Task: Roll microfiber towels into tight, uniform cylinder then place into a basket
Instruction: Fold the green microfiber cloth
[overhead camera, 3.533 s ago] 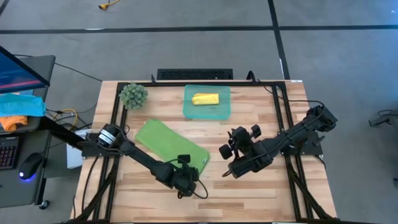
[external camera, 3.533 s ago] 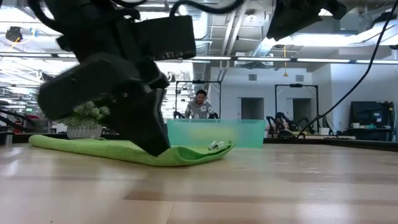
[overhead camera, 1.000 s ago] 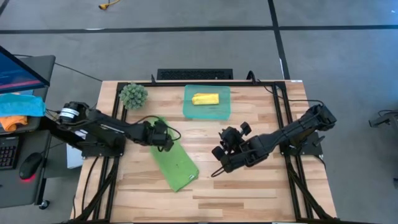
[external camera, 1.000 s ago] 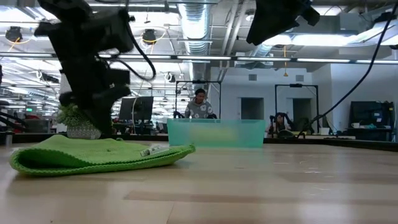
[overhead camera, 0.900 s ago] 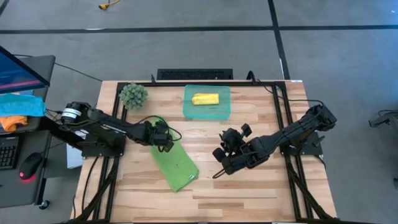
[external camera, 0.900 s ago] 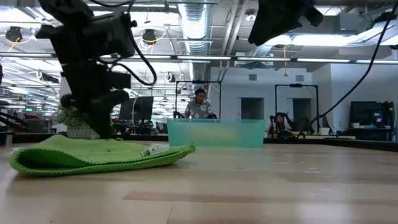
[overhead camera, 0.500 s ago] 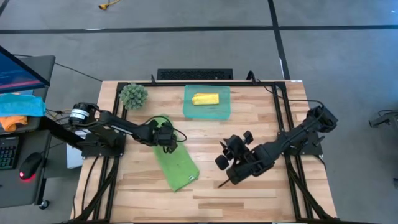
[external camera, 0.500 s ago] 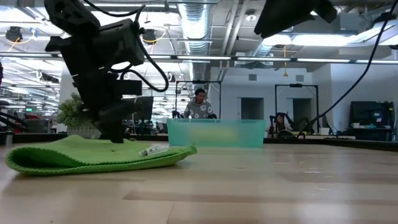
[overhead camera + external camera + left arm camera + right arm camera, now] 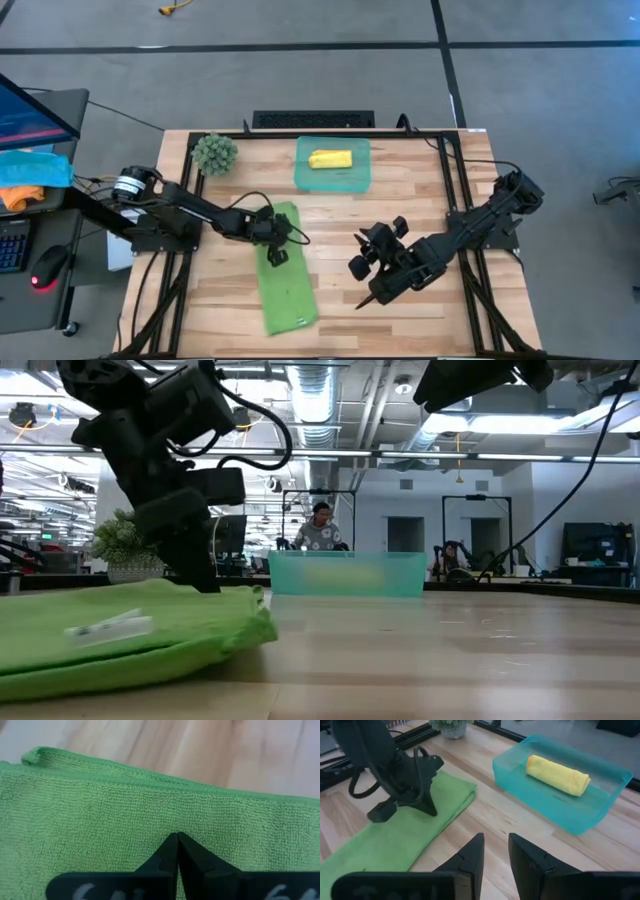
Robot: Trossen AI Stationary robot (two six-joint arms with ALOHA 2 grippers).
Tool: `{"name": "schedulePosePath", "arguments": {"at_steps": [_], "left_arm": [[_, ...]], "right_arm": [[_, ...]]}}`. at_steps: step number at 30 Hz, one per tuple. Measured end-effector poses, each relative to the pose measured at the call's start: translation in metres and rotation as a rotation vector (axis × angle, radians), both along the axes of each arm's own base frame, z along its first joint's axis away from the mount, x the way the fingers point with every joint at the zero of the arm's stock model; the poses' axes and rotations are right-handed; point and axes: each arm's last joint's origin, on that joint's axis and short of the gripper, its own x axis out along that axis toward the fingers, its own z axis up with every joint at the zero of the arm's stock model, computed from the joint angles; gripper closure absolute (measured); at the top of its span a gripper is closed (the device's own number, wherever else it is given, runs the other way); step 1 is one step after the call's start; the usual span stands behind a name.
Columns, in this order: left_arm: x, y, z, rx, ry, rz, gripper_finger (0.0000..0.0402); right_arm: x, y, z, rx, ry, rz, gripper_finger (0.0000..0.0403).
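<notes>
High view, looking straight down on a wooden table (image 9: 420, 180). A light green towel (image 9: 285, 275), folded into a long narrow strip, lies left of centre and runs from the table's middle toward the near edge. The left claw (image 9: 277, 256) presses its tips down on the strip's far end. Its fingers are fully closed with nothing between them — in its own wrist view the two dark tips meet in a point on the green cloth. This looks like pinning or smoothing the fold so that it lies flat and straight for rolling, rather than a grip.

The right claw (image 9: 368, 298) hovers above bare wood right of centre, well apart from the strip. Its fingers (image 9: 472, 852) stand partly open and empty, apparently waiting to help.

At the table's far edge sits the teal basket (image 9: 303, 178), with a yellow towel (image 9: 330, 159) already rolled into a cylinder inside it — so one towel seems done, while the green one is not yet rolled. A small green potted plant rests at the far left corner.
</notes>
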Motion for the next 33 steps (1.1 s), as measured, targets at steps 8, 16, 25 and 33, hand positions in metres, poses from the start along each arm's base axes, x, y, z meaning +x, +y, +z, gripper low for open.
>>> {"name": "schedulePosePath", "arguments": {"at_steps": [8,16,25,33], "left_arm": [[0.004,-0.002,0.002,0.011,-0.052,-0.041,0.0401],[0.012,-0.005,0.014,0.113,-0.121,-0.064,0.0401],[0.014,-0.045,0.045,0.217,-0.064,-0.08,0.0401],[-0.012,-0.089,0.05,0.195,-0.016,-0.035,0.0401]], "right_arm": [[0.001,-0.002,0.0,-0.019,0.018,0.011,0.0291],[0.006,-0.01,0.0,-0.081,0.077,0.04,0.0291],[0.01,-0.017,0.0,-0.145,0.141,0.077,0.0291],[0.017,-0.028,0.0,-0.105,0.164,0.077,0.0291]]}}
